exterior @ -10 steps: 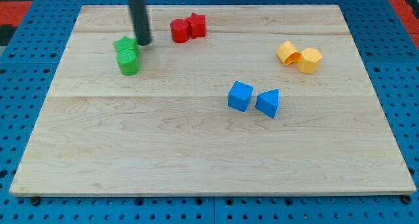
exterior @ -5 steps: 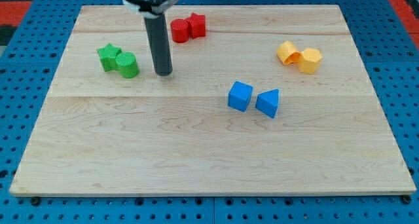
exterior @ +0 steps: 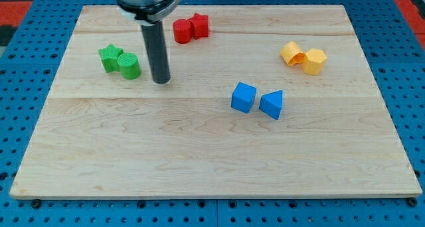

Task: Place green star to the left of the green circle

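A small green star-shaped block [exterior: 110,57] lies on the pale wooden desk [exterior: 199,154] toward the view's upper left, touching the left side of a green cylinder-shaped circle block [exterior: 129,66]. My tip [exterior: 161,81], the lower end of a straight dark rod, rests just to the view's right of the green circle, apart from it. The arm carries no jaws. Above the tip sit two touching red blocks [exterior: 190,28]. Two yellow blocks [exterior: 304,56] lie at the view's right, and a blue cube [exterior: 244,97] and blue wedge-like block [exterior: 271,104] sit near centre.
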Controlling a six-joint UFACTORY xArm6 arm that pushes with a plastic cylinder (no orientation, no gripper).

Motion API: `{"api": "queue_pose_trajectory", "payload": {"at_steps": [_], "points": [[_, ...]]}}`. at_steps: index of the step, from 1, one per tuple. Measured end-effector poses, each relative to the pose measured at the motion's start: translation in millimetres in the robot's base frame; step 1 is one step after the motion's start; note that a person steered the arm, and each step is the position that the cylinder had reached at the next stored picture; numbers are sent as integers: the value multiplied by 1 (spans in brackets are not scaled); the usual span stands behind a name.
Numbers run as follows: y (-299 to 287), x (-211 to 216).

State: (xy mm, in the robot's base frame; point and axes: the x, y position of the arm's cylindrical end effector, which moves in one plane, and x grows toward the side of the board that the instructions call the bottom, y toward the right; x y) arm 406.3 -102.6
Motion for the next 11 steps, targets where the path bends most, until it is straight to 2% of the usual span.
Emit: {"api": "queue_pose_trajectory", "payload": {"at_steps": [2,3,5,6,7,9,11], "points": [[-35,-17],[-8,-17],[8,-18],[11,-59],[-42,-77],[-201,-63],[-196,-37]]}}
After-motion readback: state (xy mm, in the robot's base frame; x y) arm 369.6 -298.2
